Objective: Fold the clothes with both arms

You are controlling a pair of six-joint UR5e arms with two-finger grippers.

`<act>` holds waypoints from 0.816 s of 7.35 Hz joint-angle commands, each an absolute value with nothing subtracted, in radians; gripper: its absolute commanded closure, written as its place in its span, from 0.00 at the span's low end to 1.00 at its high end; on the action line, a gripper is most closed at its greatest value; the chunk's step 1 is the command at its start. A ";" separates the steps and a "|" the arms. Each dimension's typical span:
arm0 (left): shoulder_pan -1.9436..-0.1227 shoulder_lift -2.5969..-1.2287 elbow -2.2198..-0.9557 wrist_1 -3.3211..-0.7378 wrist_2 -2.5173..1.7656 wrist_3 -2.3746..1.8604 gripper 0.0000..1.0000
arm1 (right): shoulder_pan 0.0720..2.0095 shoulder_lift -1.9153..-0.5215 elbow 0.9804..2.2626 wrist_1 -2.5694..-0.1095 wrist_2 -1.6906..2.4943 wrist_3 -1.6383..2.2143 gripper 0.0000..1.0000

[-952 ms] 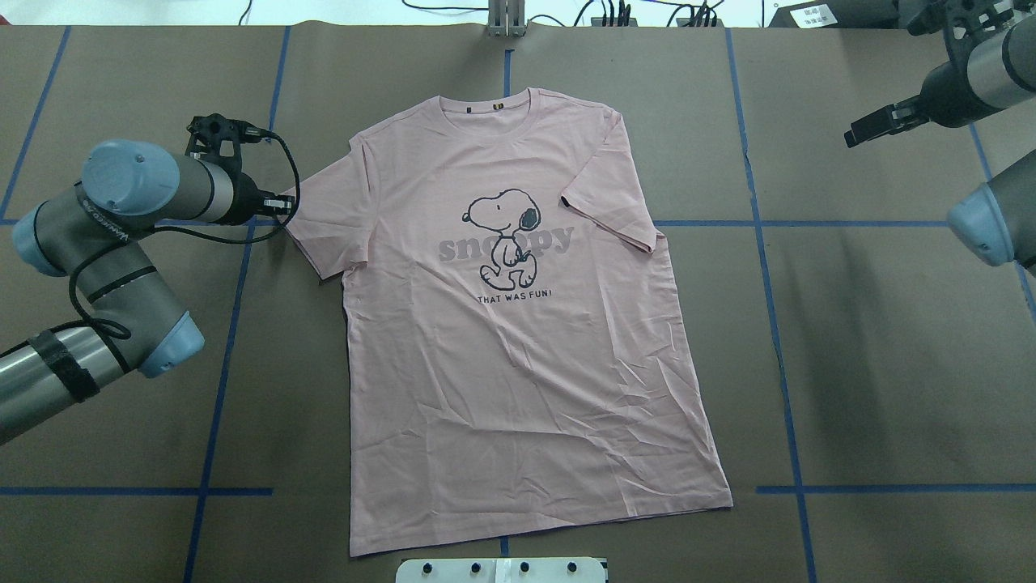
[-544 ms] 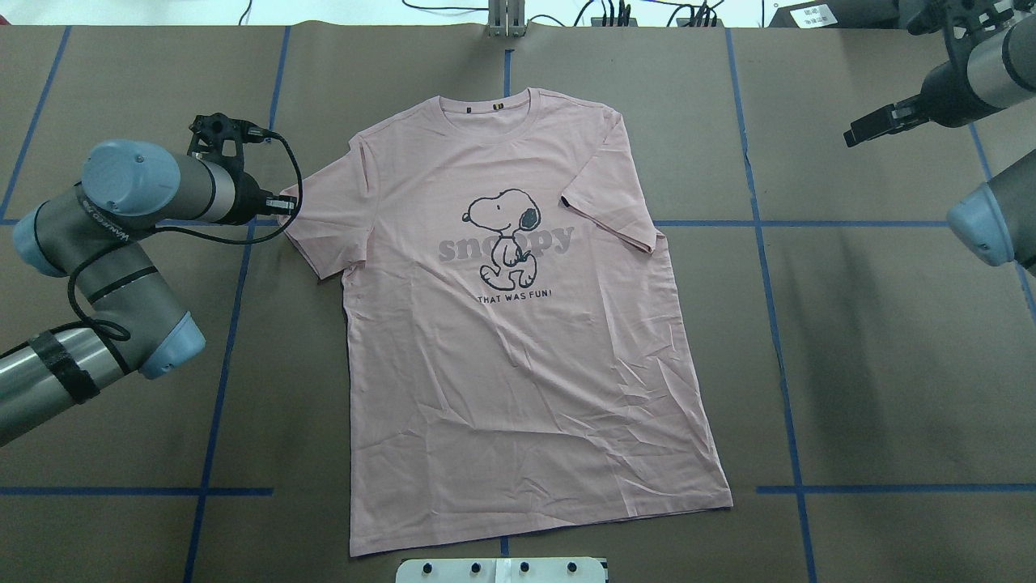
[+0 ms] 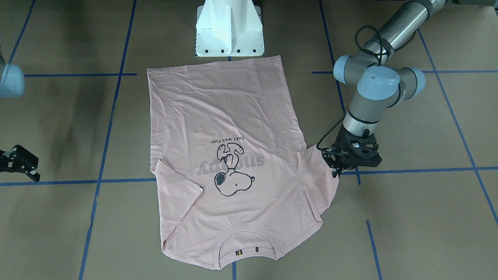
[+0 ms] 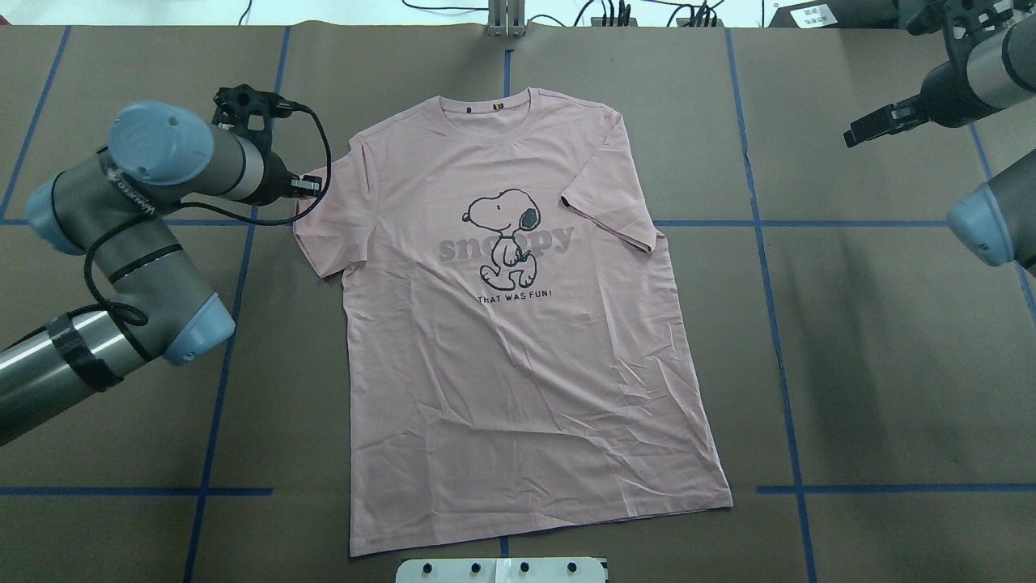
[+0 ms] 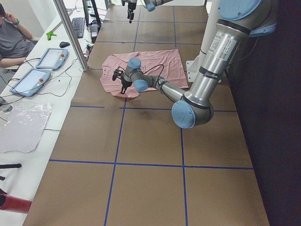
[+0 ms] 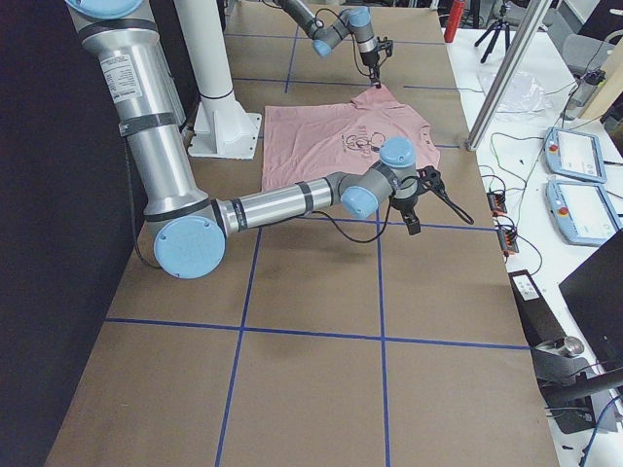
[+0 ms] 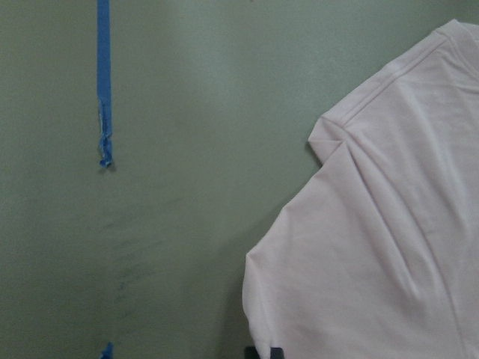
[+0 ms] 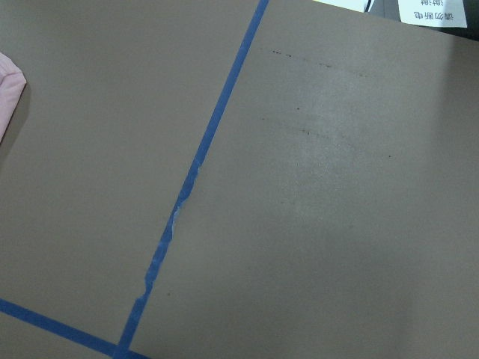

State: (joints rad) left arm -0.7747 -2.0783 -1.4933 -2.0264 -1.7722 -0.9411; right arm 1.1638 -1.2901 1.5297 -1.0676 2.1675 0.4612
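Note:
The light pink Snoopy T-shirt point(image 4: 518, 340) lies flat and face up on the brown table, collar at the far side. My left gripper point(image 4: 312, 187) is shut on the edge of the sleeve on my left and holds it slightly lifted; the front view point(image 3: 335, 170) shows the cloth rising to it. The left wrist view shows that sleeve point(image 7: 374, 247) creased, with a fingertip at the bottom edge. My right gripper point(image 4: 858, 131) hovers open and empty far off at the back right, away from the shirt. A pink sleeve corner point(image 8: 7, 90) just shows in its wrist view.
The white pedestal base point(image 3: 229, 31) stands just on the near side of the shirt's hem. Blue tape lines point(image 4: 769, 223) cross the brown table cover. A metal post point(image 4: 506, 18) and cables stand at the far edge. Tablets point(image 5: 49, 59) and an operator are beside the table.
My left gripper has moved right and toward the far side, drawing the sleeve edge inward with it. The right arm has not moved.

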 commanded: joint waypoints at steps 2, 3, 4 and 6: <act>-0.710 -2.267 -1.462 -1.743 -1.718 -1.023 1.00 | 1.163 -1.285 1.529 -1.068 2.166 0.462 0.00; -0.704 -2.333 -1.366 -1.743 -1.697 -1.029 1.00 | 1.163 -1.284 1.529 -1.068 2.167 0.462 0.00; -0.704 -2.380 -1.285 -1.749 -1.691 -1.029 1.00 | 1.161 -1.282 1.528 -1.068 2.168 0.463 0.00; -0.701 -2.390 -1.249 -1.752 -1.687 -1.008 0.33 | 1.160 -1.279 1.526 -1.068 2.168 0.463 0.00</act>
